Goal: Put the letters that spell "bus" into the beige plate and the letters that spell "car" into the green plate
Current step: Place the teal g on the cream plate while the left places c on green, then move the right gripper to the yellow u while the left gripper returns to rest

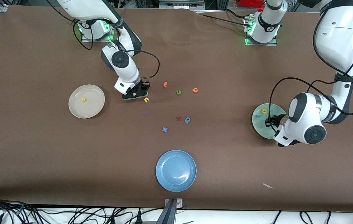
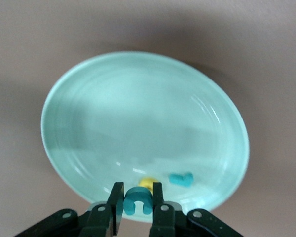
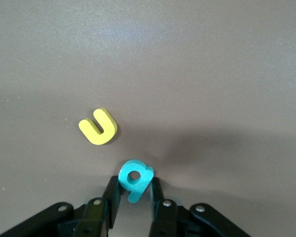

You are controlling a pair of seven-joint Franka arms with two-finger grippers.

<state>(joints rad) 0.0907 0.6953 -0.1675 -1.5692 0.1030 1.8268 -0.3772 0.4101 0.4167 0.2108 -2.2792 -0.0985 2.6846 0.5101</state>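
Nearest the camera sits a blue plate (image 1: 176, 170), untouched. Over the green plate (image 1: 275, 108) the left gripper (image 2: 137, 203) pinches the teal "c" (image 2: 137, 201) — yellow "a" (image 2: 147, 183) and teal "r" (image 2: 181, 179) already lie inside. By the yellow "u" (image 3: 98, 126), the right gripper (image 3: 133, 190) clamps the teal "b" (image 3: 135, 178) at one end — it may twist free before reaching the beige plate (image 1: 95, 105), which holds the yellow "s" (image 1: 83, 99).
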